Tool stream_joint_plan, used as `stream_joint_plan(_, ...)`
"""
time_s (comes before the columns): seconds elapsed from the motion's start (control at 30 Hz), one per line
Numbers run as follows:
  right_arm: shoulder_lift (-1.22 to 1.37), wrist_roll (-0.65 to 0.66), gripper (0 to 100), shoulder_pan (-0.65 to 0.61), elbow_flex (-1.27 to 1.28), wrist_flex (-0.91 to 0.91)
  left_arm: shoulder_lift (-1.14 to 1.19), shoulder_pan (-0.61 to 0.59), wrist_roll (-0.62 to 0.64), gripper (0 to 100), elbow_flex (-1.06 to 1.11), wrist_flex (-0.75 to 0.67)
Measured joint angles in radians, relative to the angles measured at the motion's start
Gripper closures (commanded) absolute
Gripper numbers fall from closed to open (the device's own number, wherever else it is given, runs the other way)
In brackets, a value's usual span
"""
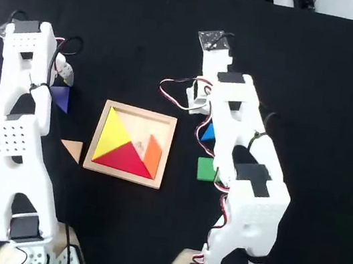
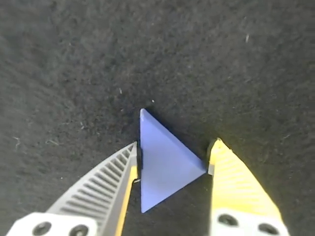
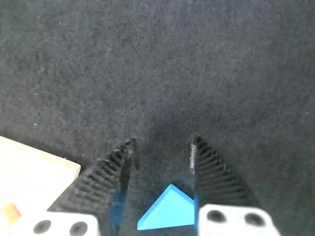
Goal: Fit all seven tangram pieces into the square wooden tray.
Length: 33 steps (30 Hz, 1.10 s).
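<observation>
Left gripper (image 2: 175, 144): I see it pinching the purple triangle (image 2: 165, 164).
Right gripper (image 3: 163, 140): spread, blue triangle (image 3: 170, 214) on the cloth behind its fingertips.
Tray (image 1: 143, 111): yellow piece (image 1: 113, 136), red piece (image 1: 124, 159), orange piece (image 1: 151, 155) inside.

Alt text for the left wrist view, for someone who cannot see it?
The left gripper holds a purple triangle between its fingertips, one ribbed grey and one yellow, each touching a side of the piece. Black cloth lies beneath.
</observation>
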Motion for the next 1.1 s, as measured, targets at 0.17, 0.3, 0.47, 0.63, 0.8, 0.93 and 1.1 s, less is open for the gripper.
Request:
stream_joint_plan(0.17, 0.000, 0.000, 82.8, 0.000, 0.000, 0.000, 0.000, 0.012, 0.002, 76, 0.000, 0.000)
stream_joint_plan(0.3, 0.000, 0.000, 82.8, 0.000, 0.000, 0.000, 0.006, 0.014, -0.018, 76, -0.002, -0.002)
stream_joint_plan(0.47, 0.000, 0.000, 82.8, 0.000, 0.000, 0.000, 0.015, 0.014, -0.051, 76, -0.003, -0.005)
stream_joint_plan(0.63, 0.000, 0.000, 82.8, 0.000, 0.000, 0.000, 0.017, 0.014, -0.054, 76, -0.003, -0.005)
stream_joint_plan(0.8, 0.000, 0.000, 82.9, 0.000, 0.000, 0.000, 0.017, 0.014, -0.054, 76, -0.003, -0.006)
stream_joint_plan(0.93, 0.000, 0.000, 82.9, 0.000, 0.000, 0.000, 0.017, 0.014, -0.054, 76, -0.003, -0.006)
stream_joint_plan(1.1, 0.000, 0.000, 82.9, 0.000, 0.000, 0.000, 0.018, 0.026, -0.054, 76, -0.015, 0.025)
